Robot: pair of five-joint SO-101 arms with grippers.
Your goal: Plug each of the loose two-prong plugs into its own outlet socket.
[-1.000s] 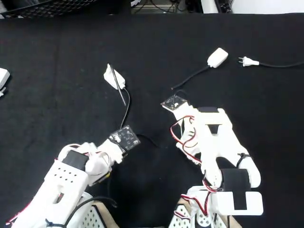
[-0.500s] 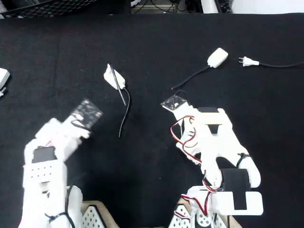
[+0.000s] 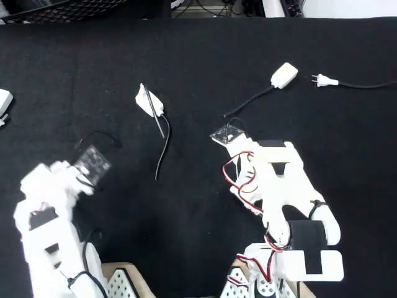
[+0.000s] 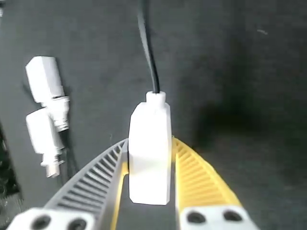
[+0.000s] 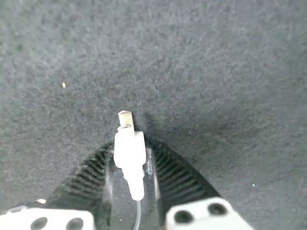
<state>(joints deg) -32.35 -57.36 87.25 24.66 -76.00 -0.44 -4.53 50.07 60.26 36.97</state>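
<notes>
Your left arm (image 3: 49,205) has swung out toward the bench's (image 3: 205,56) left side, left fingers (image 4: 196,177) clamped on a white outlet socket (image 4: 149,153), while your right fingers (image 5: 168,167) grip a two-prong plug (image 5: 129,153).

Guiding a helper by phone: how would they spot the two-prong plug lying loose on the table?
On the black table, look far right, beyond the arms. Beside the rounded white socket, the plug is smaller, its cord running off the right edge.

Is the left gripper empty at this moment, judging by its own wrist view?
No, the left gripper is shut on a white corded block, pinched between its grey and yellow fingers.
</notes>
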